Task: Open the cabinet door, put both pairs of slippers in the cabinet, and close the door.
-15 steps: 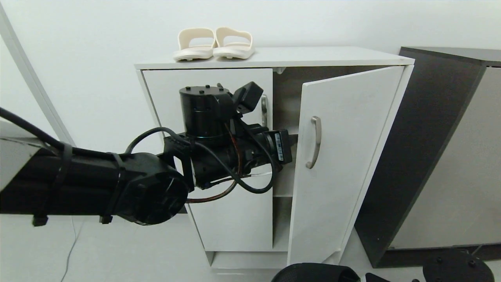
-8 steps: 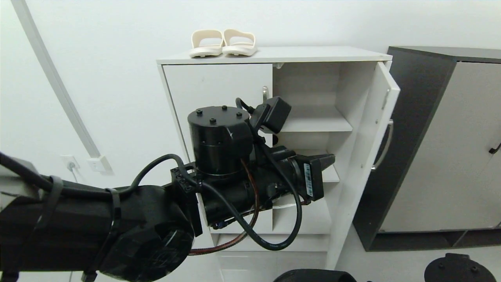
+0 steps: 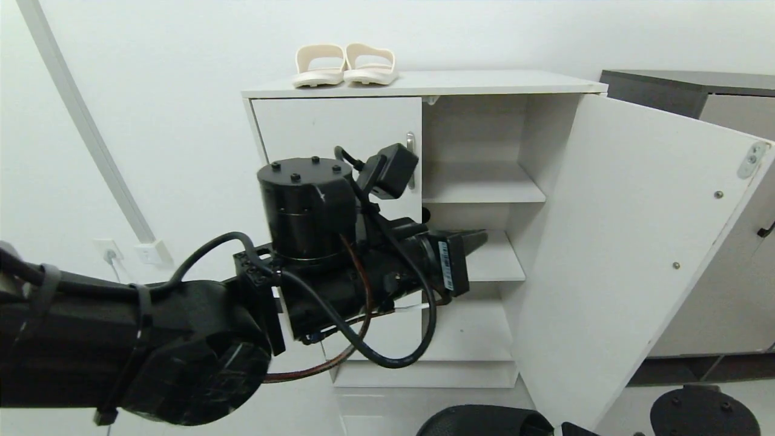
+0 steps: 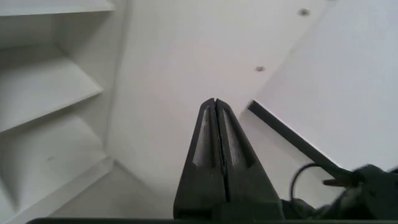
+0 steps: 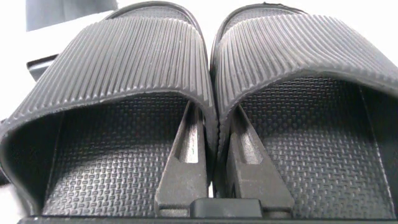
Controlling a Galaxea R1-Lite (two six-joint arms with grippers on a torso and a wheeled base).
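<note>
On top of the white cabinet, toward the left end of its top board, you have a pair of cream slippers lying side by side and touching. Below them the cabinet's left door is closed, with its metal handle upright at the inner edge. The right door is swung wide open toward the right, and its inner face is turned to you. Behind it the right compartment shows an upper shelf and a middle shelf.

Your left gripper points across the front of that open compartment, toward the right door's inner face. Its tip is just above the front edge of the middle shelf and beside the closed door's inner edge. In the left wrist view the left gripper has its two fingers pressed flat together, with nothing between them. The cream slippers sit well above it and off to the left, well apart from it.

Your right gripper is at the dark grey slippers, which lie side by side with their ribbed straps arching over the fingers. One finger reaches into each slipper, and the two seem to pinch the adjoining inner walls between them.

A dark grey cabinet stands just right of the white one.
</note>
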